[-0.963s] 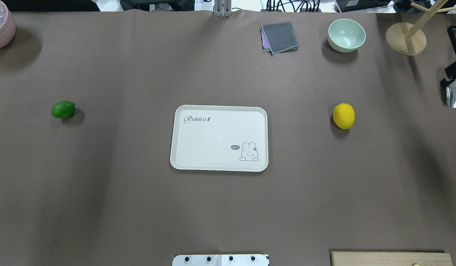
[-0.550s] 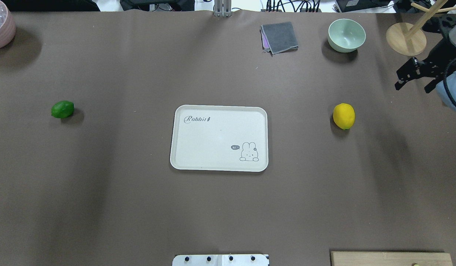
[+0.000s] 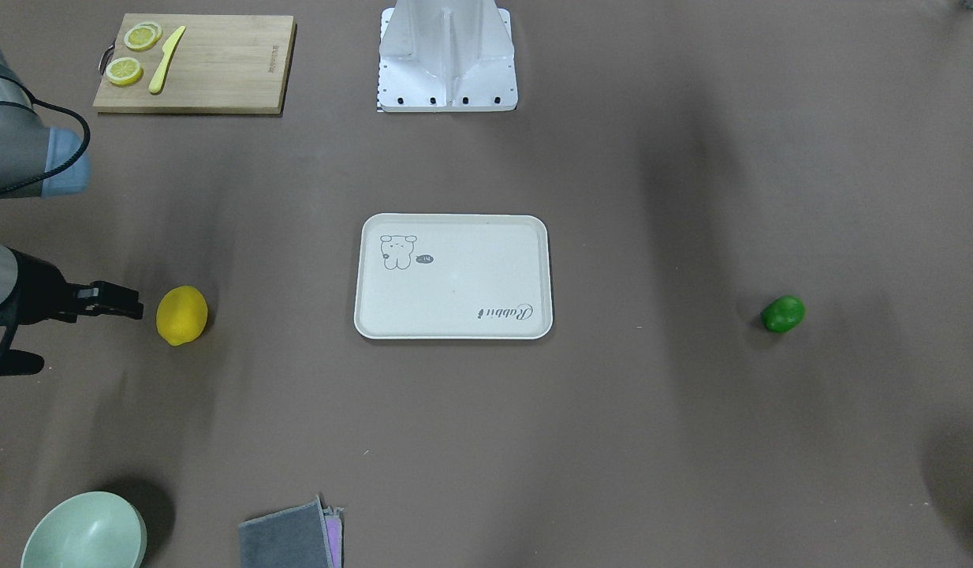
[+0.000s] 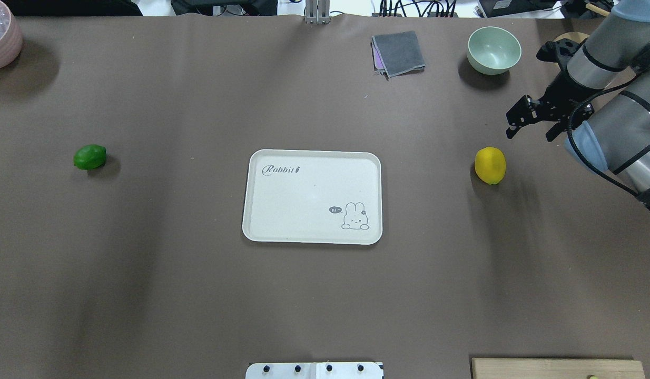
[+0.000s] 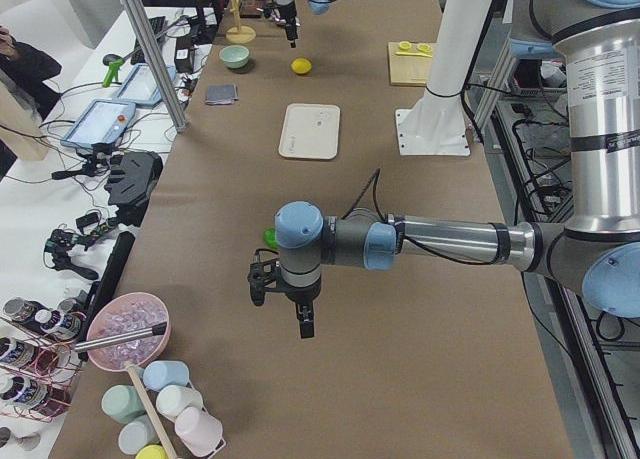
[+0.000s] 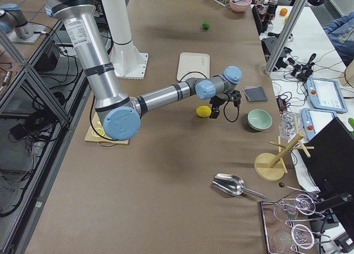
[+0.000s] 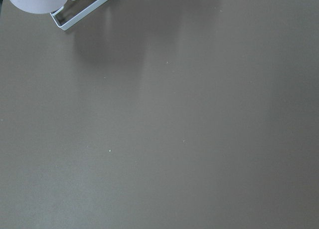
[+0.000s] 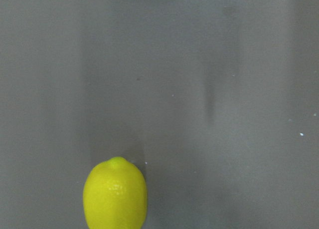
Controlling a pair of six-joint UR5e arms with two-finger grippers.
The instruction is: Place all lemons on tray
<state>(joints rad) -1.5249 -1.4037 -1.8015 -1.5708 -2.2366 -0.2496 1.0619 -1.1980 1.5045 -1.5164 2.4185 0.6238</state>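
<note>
Left pincer (image 5: 283,309): fingers apart, empty.
Green lemon (image 4: 90,157): on table (image 4: 198,295), far left.
Tray (image 4: 304,200): table centre.
Yellow lemon (image 4: 490,165): right of Tray; likely firm, smooth, rolls; grip across middle.
Right pincer (image 4: 529,130): fingers apart, near Yellow lemon.

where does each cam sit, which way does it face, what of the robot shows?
Overhead: behind robot, looking forward-down on table; right gripper at right.
Front-facing: across table, facing robot, steeply down; base at top, right gripper at left.
Exterior left: table's left end, looking along it; left gripper near.
Exterior right: opposite end; right gripper near, by yellow lemon.
Left wrist: down at table; no fingers show.
Right wrist: down at yellow lemon; no fingers show.
Shared: overhead and front-facing both show tray, mirrored.
</note>
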